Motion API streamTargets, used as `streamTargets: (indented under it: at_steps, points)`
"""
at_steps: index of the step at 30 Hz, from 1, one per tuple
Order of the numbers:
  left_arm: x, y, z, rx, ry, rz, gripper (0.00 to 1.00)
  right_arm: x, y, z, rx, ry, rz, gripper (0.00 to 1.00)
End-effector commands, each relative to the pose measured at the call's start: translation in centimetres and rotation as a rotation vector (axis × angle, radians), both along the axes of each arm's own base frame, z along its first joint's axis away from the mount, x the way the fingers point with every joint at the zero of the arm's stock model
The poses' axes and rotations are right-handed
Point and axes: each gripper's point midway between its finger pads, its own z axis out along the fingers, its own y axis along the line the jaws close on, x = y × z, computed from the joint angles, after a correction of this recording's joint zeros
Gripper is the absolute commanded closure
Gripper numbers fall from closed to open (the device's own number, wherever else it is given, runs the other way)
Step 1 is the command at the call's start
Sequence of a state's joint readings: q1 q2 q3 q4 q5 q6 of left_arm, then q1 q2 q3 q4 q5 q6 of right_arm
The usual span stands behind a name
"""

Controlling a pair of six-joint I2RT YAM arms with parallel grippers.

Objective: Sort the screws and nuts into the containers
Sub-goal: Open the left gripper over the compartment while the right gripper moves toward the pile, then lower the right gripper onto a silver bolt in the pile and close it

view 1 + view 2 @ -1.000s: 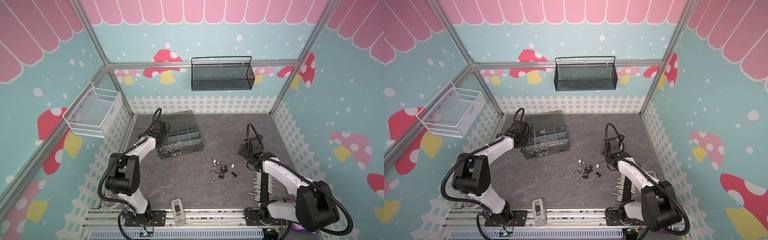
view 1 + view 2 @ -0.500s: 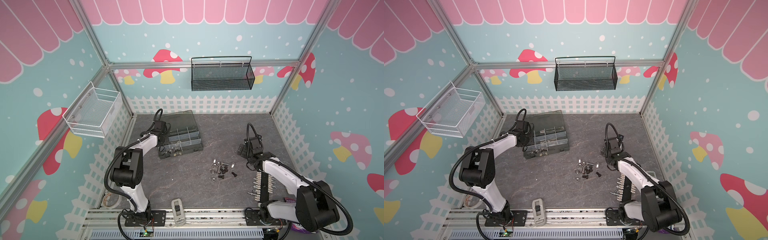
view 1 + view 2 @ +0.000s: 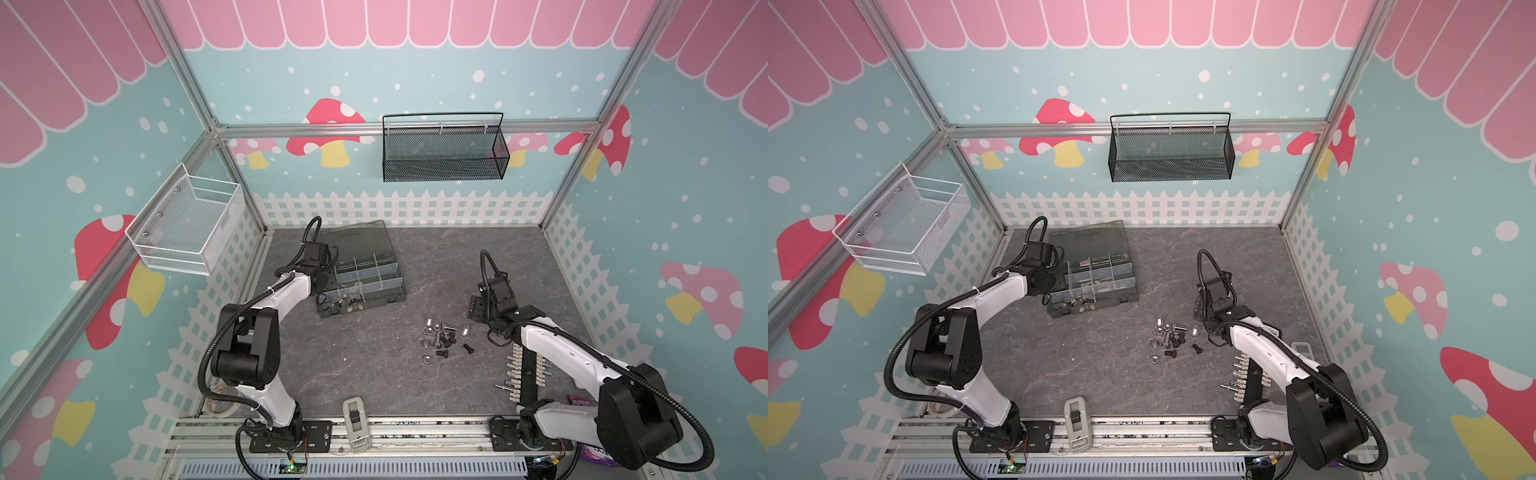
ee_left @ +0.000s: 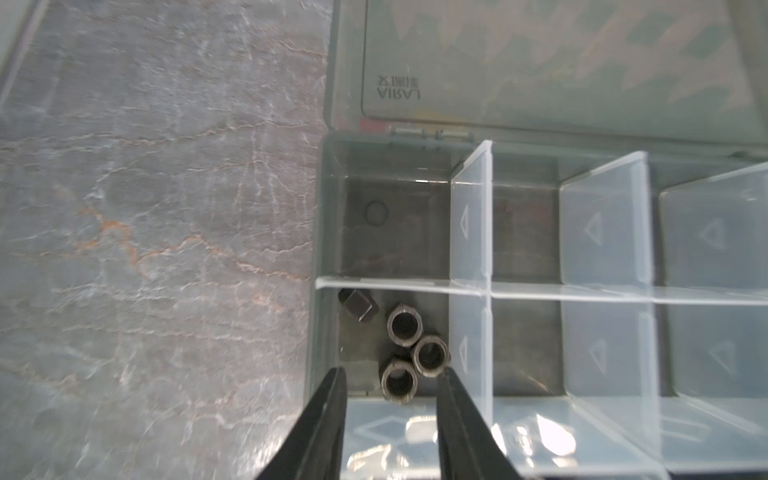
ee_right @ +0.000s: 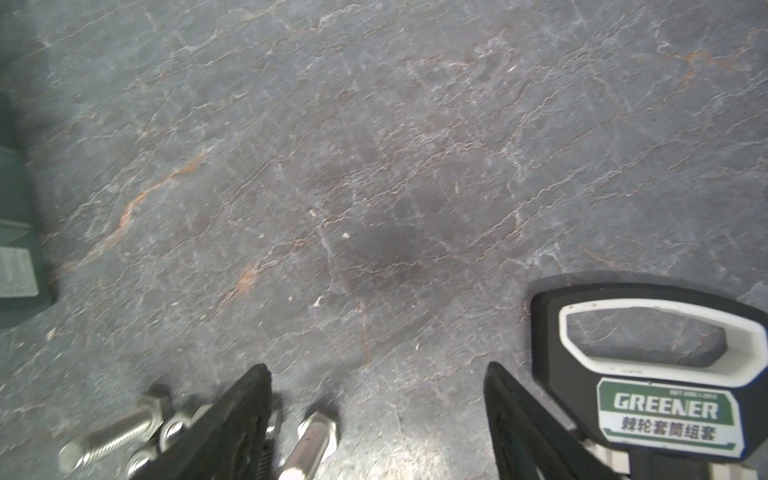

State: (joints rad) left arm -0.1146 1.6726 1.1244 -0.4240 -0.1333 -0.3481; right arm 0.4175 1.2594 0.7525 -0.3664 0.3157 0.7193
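Since a second ago the left arm has kept its wrist about where it was and parted its fingers, while the right arm has moved a little to the left. Now the left hand (image 4: 391, 372) hangs over the left end of the dark grey organizer box (image 3: 361, 309), which stands open near the far left corner of the table with its smoky lid (image 3: 359, 241) laid back flat. Its two black fingers stand a modest way apart with nothing pinched between them. Below them four nuts (image 4: 404, 328) lie in the end one of the compartments (image 4: 525, 232), one row in from the hinge: three grey ones clustered and touching, and a black one apart by the divider. The compartment next to the hinge shows only a thin dark ring. The other screws (image 3: 440, 336) and nuts lie loose in a small heap right of the table's middle, well apart from the box. The right hand (image 5: 377, 368) hovers low just beside that heap on the side toward the right edge, fingers spread wide and gripping nothing; one silver screw (image 5: 311, 436) lies on the table between them. A black rack labelled GREENER (image 5: 665, 411) lies just beside the right hand.
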Motion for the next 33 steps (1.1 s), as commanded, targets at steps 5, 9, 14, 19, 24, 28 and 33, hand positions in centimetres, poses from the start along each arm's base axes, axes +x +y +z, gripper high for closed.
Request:
streamTargets:
  at_steps: [5, 9, 14, 19, 24, 28, 33]
  points:
    - [-2.9, -1.8, 3.5, -0.106, -0.116, 0.016, 0.32, -1.7, 4.0, 2.4, 0.082, -0.02, 0.102, 0.3]
    - [-5.1, -2.9, 4.5, -0.126, -0.15, 0.007, 0.04, -2.4, 6.5, 2.6, 0.128, -0.007, 0.163, 0.32]
    - [-7.8, -3.6, 4.7, -0.194, -0.18, 0.014, 0.0, -2.9, 9.6, 2.3, 0.151, 0.019, 0.243, 0.32]
    - [-10.4, -3.5, 4.5, -0.233, -0.209, 0.022, 0.0, -2.4, 11.9, 0.9, 0.159, 0.069, 0.306, 0.34]
    - [-12.1, -2.7, 4.3, -0.256, -0.273, 0.06, 0.0, -1.5, 14.3, 0.3, 0.187, 0.069, 0.394, 0.37]
    - [-12.5, -2.2, 4.9, -0.276, -0.334, 0.088, 0.0, -0.9, 15.8, -0.4, 0.2, 0.087, 0.439, 0.48]
    - [-12.2, -2.3, 5.6, -0.294, -0.373, 0.084, 0.0, -0.4, 15.3, -2.1, 0.139, 0.129, 0.415, 0.48]
